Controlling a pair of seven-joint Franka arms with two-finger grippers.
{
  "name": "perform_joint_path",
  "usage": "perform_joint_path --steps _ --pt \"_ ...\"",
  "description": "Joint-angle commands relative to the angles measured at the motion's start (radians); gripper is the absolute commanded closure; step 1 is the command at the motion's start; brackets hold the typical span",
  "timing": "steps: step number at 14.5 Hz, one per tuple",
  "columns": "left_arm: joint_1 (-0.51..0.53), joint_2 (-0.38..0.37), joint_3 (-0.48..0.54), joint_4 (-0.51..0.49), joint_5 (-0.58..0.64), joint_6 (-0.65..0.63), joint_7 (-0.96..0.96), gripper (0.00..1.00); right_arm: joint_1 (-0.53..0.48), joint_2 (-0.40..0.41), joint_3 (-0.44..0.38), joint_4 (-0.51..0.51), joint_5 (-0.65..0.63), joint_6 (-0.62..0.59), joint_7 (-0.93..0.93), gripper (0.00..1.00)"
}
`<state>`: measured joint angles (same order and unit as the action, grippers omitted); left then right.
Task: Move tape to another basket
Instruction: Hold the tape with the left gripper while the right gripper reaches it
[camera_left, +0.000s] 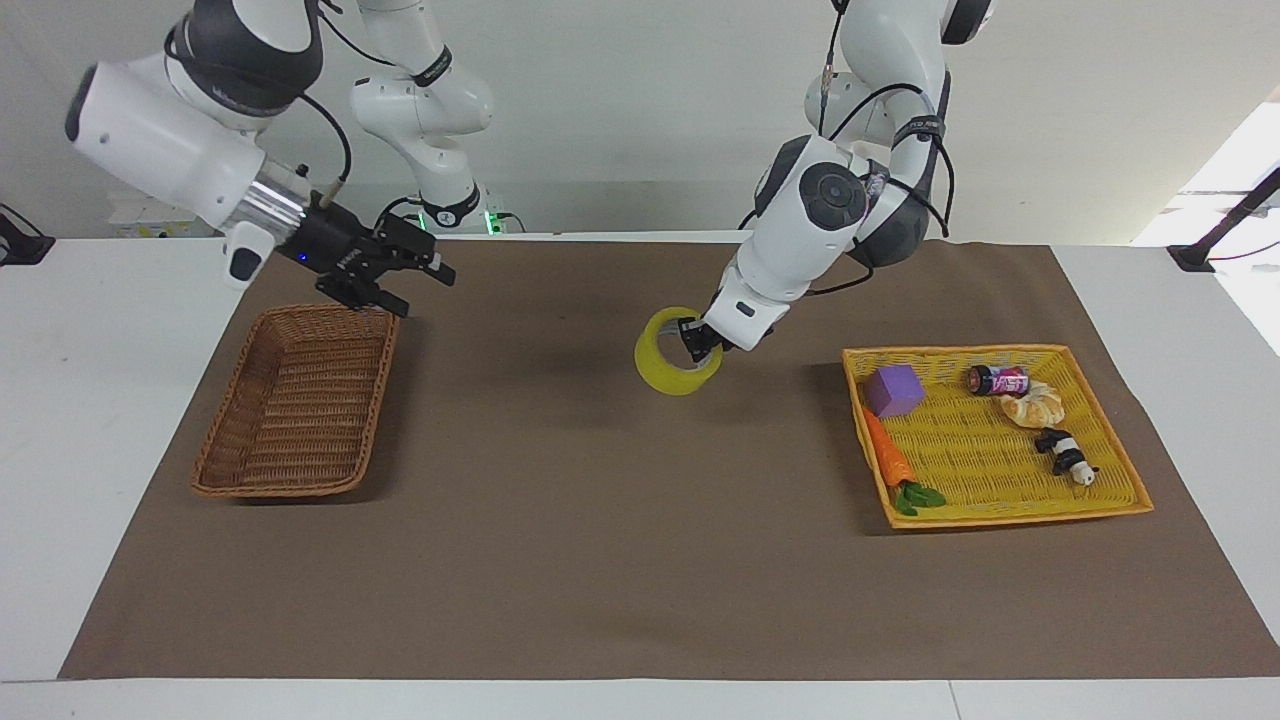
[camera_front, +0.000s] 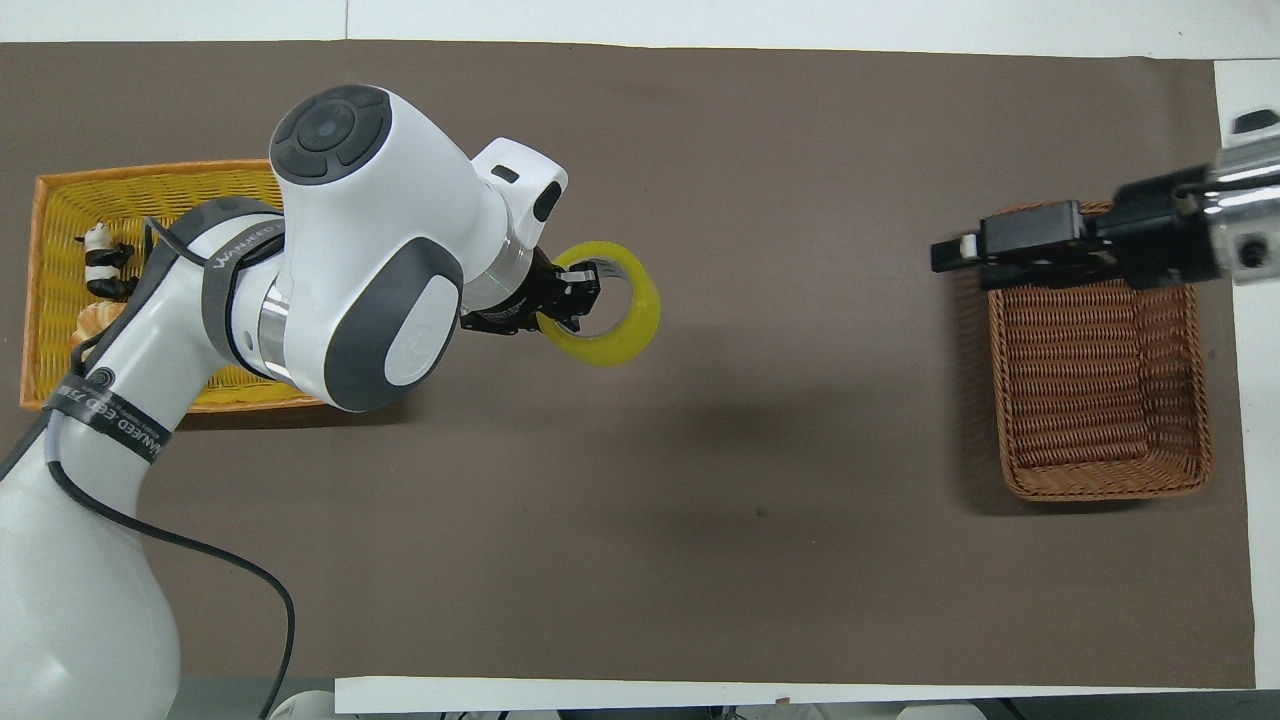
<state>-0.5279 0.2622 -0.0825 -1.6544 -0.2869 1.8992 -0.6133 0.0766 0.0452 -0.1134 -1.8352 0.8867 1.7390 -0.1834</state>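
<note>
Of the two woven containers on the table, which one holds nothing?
The dark-brown wicker basket at the right arm's end holds nothing; the flat yellow tray holds several small things.

White rounded arm shells with dark grey joint caps, black cables, black wristbands.

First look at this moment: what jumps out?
The yellow tape, gripped by the left gripper, hangs in the air over the brown mat mid-table. The right gripper, open, hovers over the brown basket at its end away from the robot.
</note>
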Motion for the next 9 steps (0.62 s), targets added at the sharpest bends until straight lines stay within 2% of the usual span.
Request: perform_joint_path --steps 1,3,6,9 --pt "0.002 -0.021 0.007 -0.005 -0.017 -0.008 -0.008 1.00 0.057 0.100 0.003 -0.039 0.222 0.091 -0.060 0.01" --pt "0.005 -0.021 0.012 -0.004 -0.017 -0.014 -0.010 1.00 0.095 0.134 0.003 -0.087 0.390 0.137 -0.079 0.01" --pt "0.002 -0.026 0.012 -0.002 -0.015 -0.029 -0.031 1.00 0.181 0.183 0.003 -0.122 0.509 0.189 -0.131 0.01" --pt "0.005 -0.026 0.013 -0.004 -0.015 -0.031 -0.031 1.00 0.255 0.186 0.003 -0.139 0.596 0.251 -0.128 0.01"
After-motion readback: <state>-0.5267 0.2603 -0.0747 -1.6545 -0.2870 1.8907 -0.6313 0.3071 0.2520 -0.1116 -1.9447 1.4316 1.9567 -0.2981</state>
